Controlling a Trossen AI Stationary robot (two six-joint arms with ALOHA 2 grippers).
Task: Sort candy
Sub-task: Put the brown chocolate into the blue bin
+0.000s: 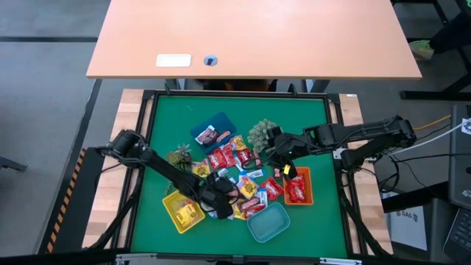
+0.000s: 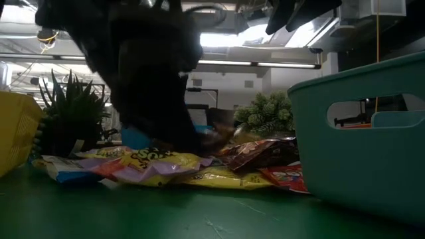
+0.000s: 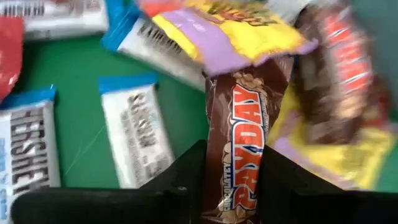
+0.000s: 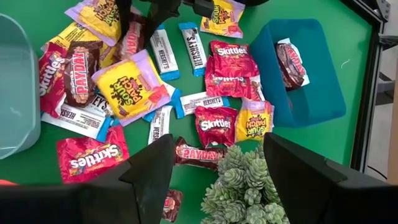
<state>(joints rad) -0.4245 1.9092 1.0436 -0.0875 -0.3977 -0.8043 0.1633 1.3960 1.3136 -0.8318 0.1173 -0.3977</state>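
Note:
The candy (image 1: 234,175) lies in a loose heap mid-table, with red, yellow-and-purple, blue-and-white and brown wrappers (image 4: 143,87). My left gripper (image 1: 223,197) is down in the heap's near-left part, next to the yellow tray (image 1: 182,210), and is shut on a brown PayDay bar (image 3: 239,124). My right gripper (image 1: 282,158) hovers open over the heap's right side. In the right wrist view its fingers (image 4: 217,163) stand wide apart above a small green plant (image 4: 239,180) and another PayDay bar (image 4: 199,154), touching nothing. My left gripper pinches the brown PayDay bar between its two fingers, one on each long edge (image 3: 214,180), near the bar's end closest to the wrist. The fingers come down from above and lie across the bar. The bar's other end (image 3: 261,74) is tucked under a yellow-and-purple bag.
An orange tray (image 1: 307,193) holds red candies. A teal tray (image 1: 268,223) stands near the front edge and fills the right of the low view (image 2: 362,139). A blue tray (image 1: 221,121) with some candy sits farther back. Spiky green plants (image 1: 259,133) (image 1: 179,156) flank the heap.

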